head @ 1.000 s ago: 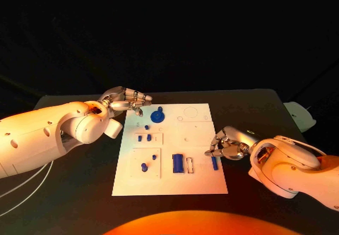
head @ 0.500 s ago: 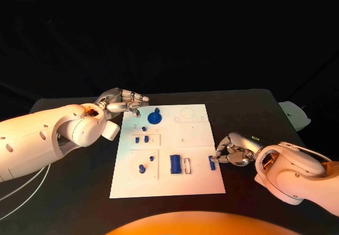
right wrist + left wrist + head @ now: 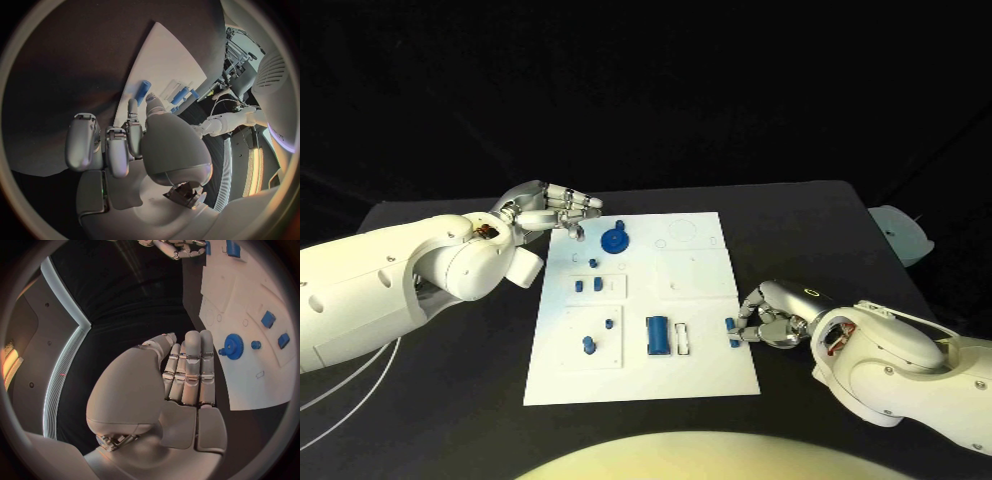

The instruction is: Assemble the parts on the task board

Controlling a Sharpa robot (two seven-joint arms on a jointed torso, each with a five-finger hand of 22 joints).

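My right hand [image 3: 769, 322] pinches, as far as I can tell, a short blue bar [image 3: 733, 331] at the right edge of the white task board [image 3: 704, 375]. My left hand [image 3: 554, 209] hovers empty, fingers straight, beside the blue gear [image 3: 615, 239].

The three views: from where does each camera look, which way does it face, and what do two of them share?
Head view: from the robot's head, down at the task board; both white arms show.
Left wrist view: behind the left robot hand, facing the board's edge and a blue gear.
Right wrist view: behind the right robot hand, facing a small blue bar at its fingertips.
Shared: the gear also appears in the head view.
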